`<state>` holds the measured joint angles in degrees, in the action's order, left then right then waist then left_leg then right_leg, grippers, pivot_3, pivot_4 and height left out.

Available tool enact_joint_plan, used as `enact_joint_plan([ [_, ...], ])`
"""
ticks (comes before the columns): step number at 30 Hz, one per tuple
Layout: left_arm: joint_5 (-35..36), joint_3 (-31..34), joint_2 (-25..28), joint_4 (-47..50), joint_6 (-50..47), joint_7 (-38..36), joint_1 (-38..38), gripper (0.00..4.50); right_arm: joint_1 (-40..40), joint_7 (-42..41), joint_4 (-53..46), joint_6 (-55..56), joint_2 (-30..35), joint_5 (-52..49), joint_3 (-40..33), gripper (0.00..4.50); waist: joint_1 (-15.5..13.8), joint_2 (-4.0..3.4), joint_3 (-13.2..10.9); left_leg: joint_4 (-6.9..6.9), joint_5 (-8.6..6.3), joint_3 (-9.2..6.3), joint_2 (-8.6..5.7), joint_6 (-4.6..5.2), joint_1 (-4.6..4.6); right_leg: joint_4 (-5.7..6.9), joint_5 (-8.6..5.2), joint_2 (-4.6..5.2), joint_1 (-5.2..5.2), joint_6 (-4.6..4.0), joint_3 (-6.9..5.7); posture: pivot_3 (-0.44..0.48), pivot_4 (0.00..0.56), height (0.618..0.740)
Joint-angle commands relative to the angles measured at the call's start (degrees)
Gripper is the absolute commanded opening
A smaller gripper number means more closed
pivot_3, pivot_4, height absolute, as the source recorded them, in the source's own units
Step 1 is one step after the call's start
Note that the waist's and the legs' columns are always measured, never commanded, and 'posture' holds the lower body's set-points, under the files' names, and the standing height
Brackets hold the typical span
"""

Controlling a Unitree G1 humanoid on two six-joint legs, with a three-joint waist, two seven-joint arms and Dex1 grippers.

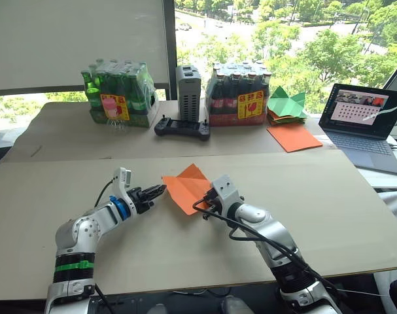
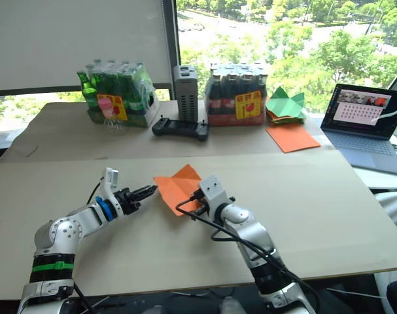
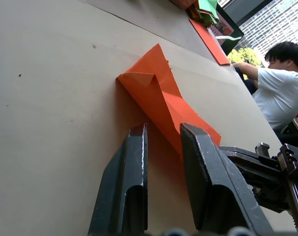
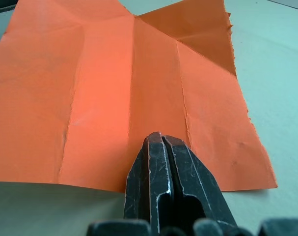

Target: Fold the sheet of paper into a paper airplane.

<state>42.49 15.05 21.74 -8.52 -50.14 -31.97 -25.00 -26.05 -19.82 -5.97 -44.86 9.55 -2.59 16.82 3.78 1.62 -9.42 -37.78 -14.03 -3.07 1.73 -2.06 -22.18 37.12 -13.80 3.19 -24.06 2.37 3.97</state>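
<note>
The sheet of paper (image 1: 187, 186) is bright orange and creased, and it lies bent and partly raised on the near table with one corner folded over into a triangle (image 4: 198, 34). My left gripper (image 1: 161, 190) hovers low at the sheet's left edge; in the left wrist view its fingers (image 3: 134, 162) stand apart with nothing between them. My right gripper (image 4: 161, 140) is shut, its tips resting on top of the sheet near the right-hand near edge. The paper airplane shape is not formed; the sheet is a wide, partly folded rectangle.
On the far table stand a pack of green bottles (image 1: 120, 91), a grey box (image 1: 188, 91), a black controller (image 1: 182, 127) and a pack of dark bottles (image 1: 237, 95). Green paper shapes (image 1: 286, 104), a larger orange sheet (image 1: 293, 137) and a laptop (image 1: 365, 124) lie right. A person (image 3: 281, 83) sits beyond.
</note>
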Motion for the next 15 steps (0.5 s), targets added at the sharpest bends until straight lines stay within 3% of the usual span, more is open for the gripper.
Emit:
enact_joint_plan([
  [1, -1.8, -1.2, -0.8, -1.7, 2.4, -0.7, -2.4, 1.12, 1.2, -0.1, 1.8, -2.1, -0.1, 0.1, 0.5, 0.0, 0.0, 0.0, 0.0, 0.0, 0.0, 0.0, 0.0, 0.0, 0.0, 0.0, 0.0, 0.0, 0.0, 0.0, 0.0, 0.0, 0.15, 0.74],
  [15, -4.1, -2.1, -2.4, -6.1, 4.1, -1.4, -5.1, 1.12, 1.6, 0.3, 1.0, -2.6, 0.0, 0.4, 0.0, 0.0, -0.1, 0.0, 0.0, 0.0, 0.0, 0.0, -0.01, 0.0, -0.02, 0.0, 0.0, 0.01, -0.01, 0.0, 0.0, 0.0, 0.15, 0.74],
])
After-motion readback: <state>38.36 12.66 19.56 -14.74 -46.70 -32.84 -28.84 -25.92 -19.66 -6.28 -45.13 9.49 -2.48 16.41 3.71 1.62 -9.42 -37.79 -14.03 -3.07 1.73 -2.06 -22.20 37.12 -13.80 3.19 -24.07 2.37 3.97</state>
